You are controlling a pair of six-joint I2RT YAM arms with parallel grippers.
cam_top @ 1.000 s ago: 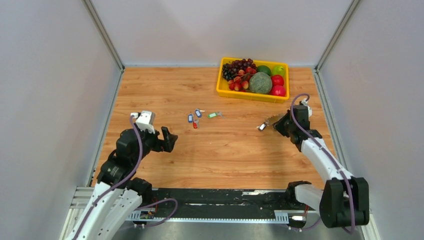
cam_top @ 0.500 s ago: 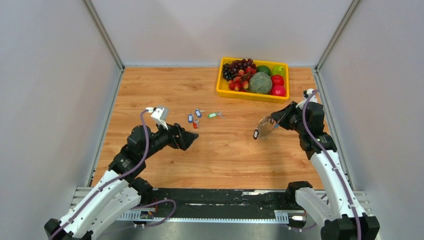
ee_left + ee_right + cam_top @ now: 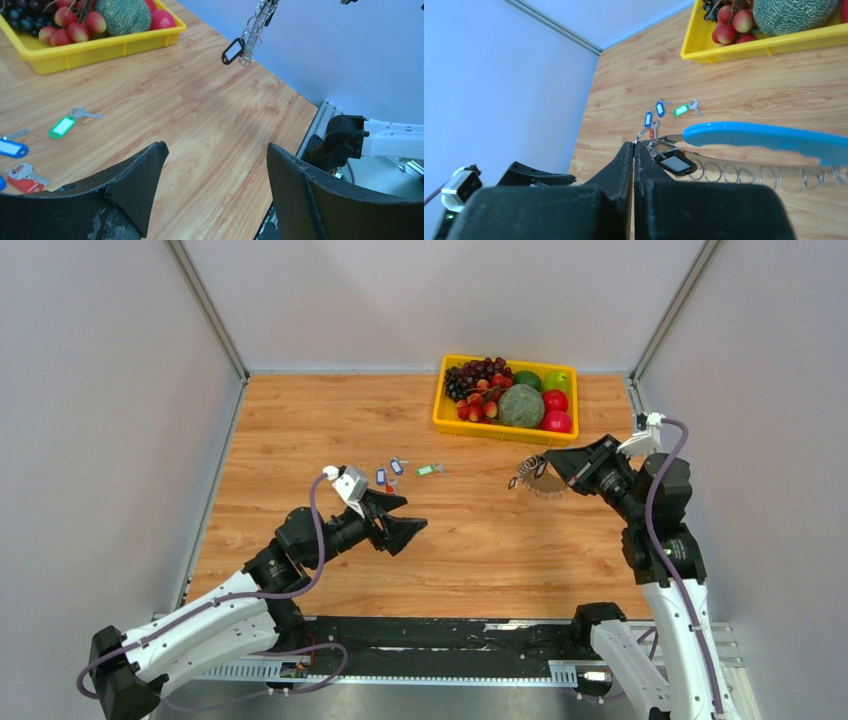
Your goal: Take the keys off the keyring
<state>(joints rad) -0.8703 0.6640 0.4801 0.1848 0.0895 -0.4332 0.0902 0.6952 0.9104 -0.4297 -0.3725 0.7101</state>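
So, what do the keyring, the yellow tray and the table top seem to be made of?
The keyring: thin shiny wire coils, probably metal, with a smooth matte light-blue part, likely plastic. The yellow tray: probably moulded plastic, uniform colour, slightly glossy rounded rim. The table top: wood grain pattern, smooth; real wood or laminate, I cannot tell.

Wooden table [image 3: 300, 430] — yellow fruit tray [image 3: 495, 433] far right; four loose tagged keys [image 3: 381, 477] mid-table.
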